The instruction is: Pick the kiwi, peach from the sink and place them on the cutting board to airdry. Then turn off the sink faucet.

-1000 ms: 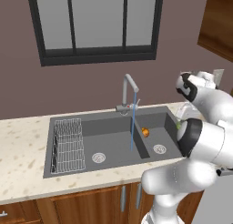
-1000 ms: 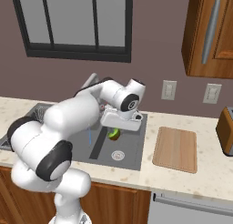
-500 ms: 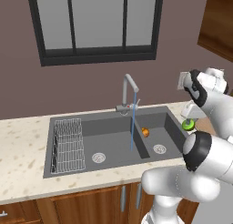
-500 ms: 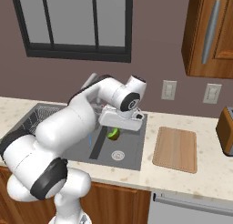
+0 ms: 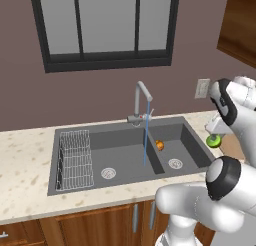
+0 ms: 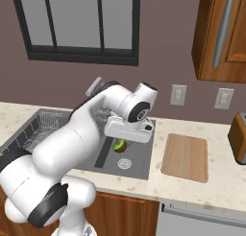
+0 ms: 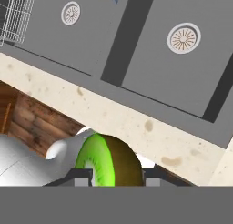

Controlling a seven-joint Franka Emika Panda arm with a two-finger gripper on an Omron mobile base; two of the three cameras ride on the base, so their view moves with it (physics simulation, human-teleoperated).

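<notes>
You are looking at a home kitchen; a double-basin sink (image 5: 125,155) with a faucet (image 5: 141,101) sits in a speckled countertop (image 6: 206,184) under a dark-framed window (image 5: 105,27); wooden cabinets (image 6: 218,36) hang above; wall outlets (image 6: 178,94) beside them.

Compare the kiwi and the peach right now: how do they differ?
The kiwi is lime-green, the peach orange-red. The kiwi is clamped in the gripper, lifted above the sink; the peach lies free in the right basin, near the water stream. Both are small, round and alike in size.
</notes>
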